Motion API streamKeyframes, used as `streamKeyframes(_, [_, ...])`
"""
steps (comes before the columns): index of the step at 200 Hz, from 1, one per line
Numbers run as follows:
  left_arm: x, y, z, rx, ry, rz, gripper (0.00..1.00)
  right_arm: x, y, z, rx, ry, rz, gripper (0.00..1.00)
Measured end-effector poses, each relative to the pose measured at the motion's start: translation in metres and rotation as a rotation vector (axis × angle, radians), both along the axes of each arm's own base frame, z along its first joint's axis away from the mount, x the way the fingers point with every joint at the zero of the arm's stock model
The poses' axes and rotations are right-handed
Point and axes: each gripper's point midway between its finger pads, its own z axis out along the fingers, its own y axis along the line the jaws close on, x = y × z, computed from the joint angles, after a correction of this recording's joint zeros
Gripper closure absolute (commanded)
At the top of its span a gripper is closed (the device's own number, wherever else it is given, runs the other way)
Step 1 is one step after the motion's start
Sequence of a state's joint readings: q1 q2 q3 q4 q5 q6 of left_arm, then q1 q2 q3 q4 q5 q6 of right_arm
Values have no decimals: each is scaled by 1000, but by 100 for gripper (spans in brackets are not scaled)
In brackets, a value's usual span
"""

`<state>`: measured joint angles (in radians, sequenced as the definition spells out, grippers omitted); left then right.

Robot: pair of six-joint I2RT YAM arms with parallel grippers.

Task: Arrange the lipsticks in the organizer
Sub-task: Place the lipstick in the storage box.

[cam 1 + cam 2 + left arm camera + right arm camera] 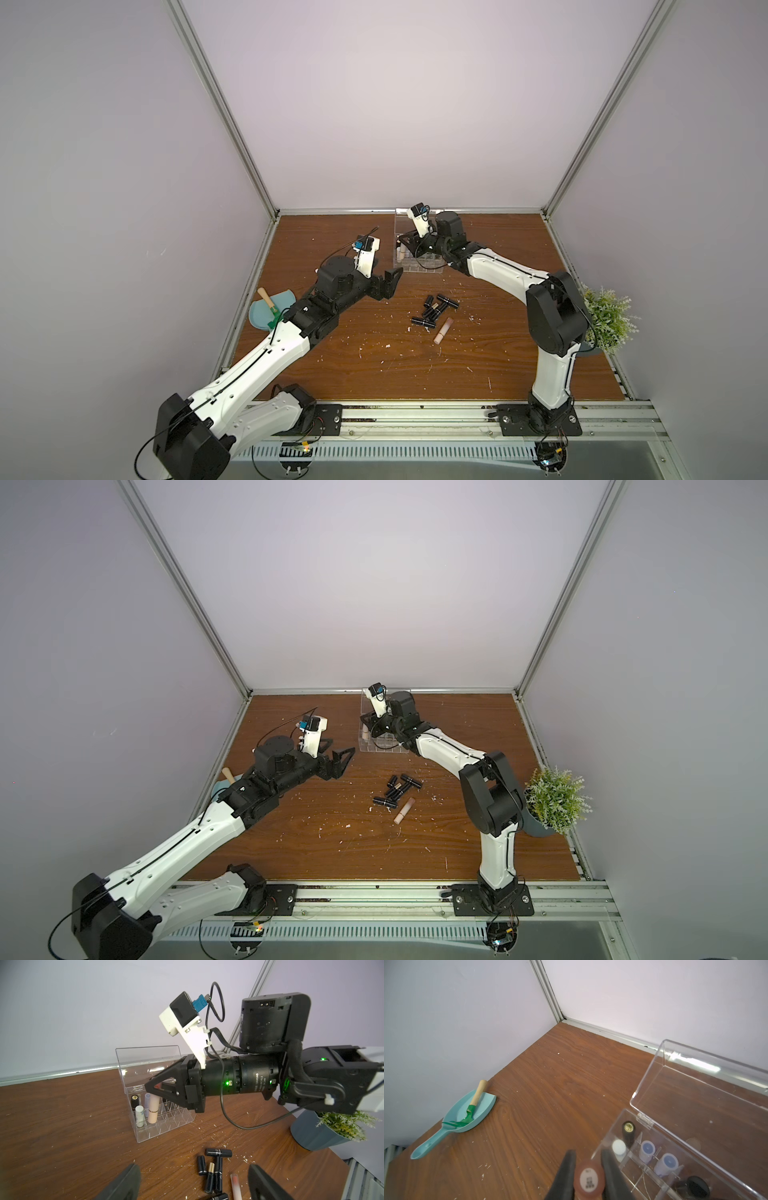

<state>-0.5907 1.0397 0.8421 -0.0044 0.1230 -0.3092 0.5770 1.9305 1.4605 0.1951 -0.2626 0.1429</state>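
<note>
The clear organizer [419,268] [166,1126] stands near the back wall with its lid [695,1076] open. My right gripper [588,1152] [150,1093] is shut on the top of a beige-pink lipstick [153,1109] [589,1181]. The tube's lower end hangs in the air above the organizer's left end. Black [628,1129], white [619,1147] and lavender [647,1150] lipsticks stand in cells below it. Several black lipsticks [434,309] [214,1167] and a beige-pink tube [443,331] lie loose mid-table. My left gripper [390,282] [193,1167] hangs open and empty, left of and above that pile.
A light-blue dustpan [259,316] [481,1109] holding a wooden-handled green tool [472,1108] lies by the left wall. A potted plant [609,320] [324,1132] stands at the right edge, behind my right arm. White crumbs are scattered over the wooden table [374,357].
</note>
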Motion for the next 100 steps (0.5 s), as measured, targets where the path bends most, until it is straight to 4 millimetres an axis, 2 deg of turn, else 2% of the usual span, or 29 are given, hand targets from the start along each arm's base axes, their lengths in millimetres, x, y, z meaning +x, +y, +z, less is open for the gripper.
streamKeyframes(32, [1,1,-2,7,1,8,16,7,3,-7,-52,-60,-40,99])
streamKeyframes(65, [1,3,-2,9,-1,16,16,17,-11,-16,-91,-108,-111,99])
streamKeyframes(100, [1,4,-5,13,2,21,16,16,-23,-38,-131,-116,-149,98])
